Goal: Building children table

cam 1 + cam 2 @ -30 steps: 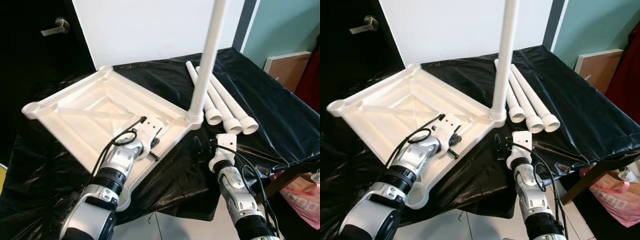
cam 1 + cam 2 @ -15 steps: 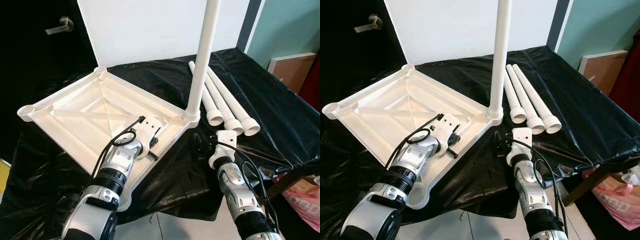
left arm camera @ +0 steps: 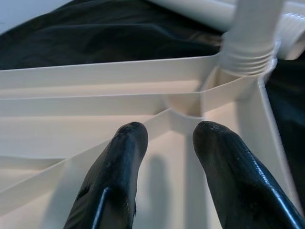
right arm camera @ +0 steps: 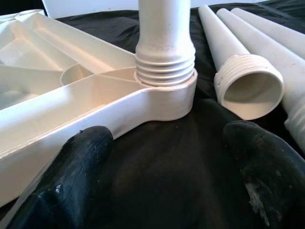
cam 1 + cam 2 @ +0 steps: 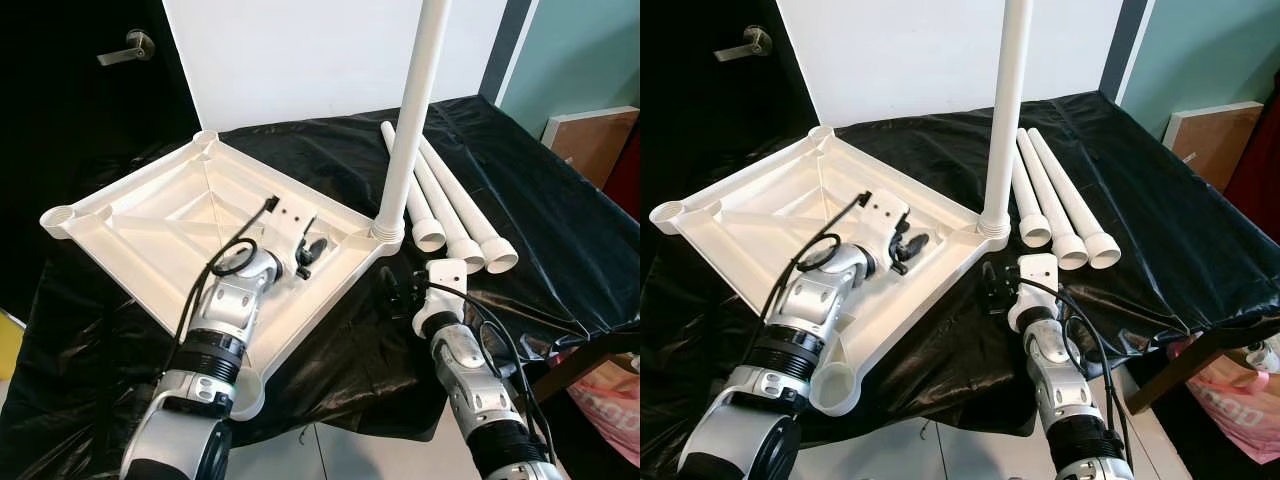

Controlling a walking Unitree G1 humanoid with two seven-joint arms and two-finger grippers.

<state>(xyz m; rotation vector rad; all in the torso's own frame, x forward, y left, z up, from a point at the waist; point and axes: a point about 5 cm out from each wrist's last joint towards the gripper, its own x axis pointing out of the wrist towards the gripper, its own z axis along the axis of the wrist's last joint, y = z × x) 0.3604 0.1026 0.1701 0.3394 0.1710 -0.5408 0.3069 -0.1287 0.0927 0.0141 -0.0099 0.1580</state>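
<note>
Hovering over the upturned white tabletop (image 5: pixel 190 215), my left end effector (image 5: pixel 305 252) has its two black fingers (image 3: pixel 119 167) parted and holds nothing; the ribbed inner face of the moulding lies just beneath them, and the corner socket with the one upright leg (image 5: pixel 415 110) stands just ahead. My right end effector (image 5: pixel 393 293) sits low on the black-draped surface (image 5: pixel 560 230), spread wide and empty, with that same threaded socket straight in front of it and the three loose legs (image 5: pixel 455 205) lying side by side just beyond, their open threaded ends turned my way. I judge this all to be hollow moulded plastic: light, stiff, smooth enough to slip under rubber pads. The legs would roll if nudged, so I would take one around its shaft near the threaded collar, where the wider end gives a stop. The tabletop is broad and awkward; its raised rim or an inner rib looks the best hold, since the flat panels offer nothing to pinch.
</note>
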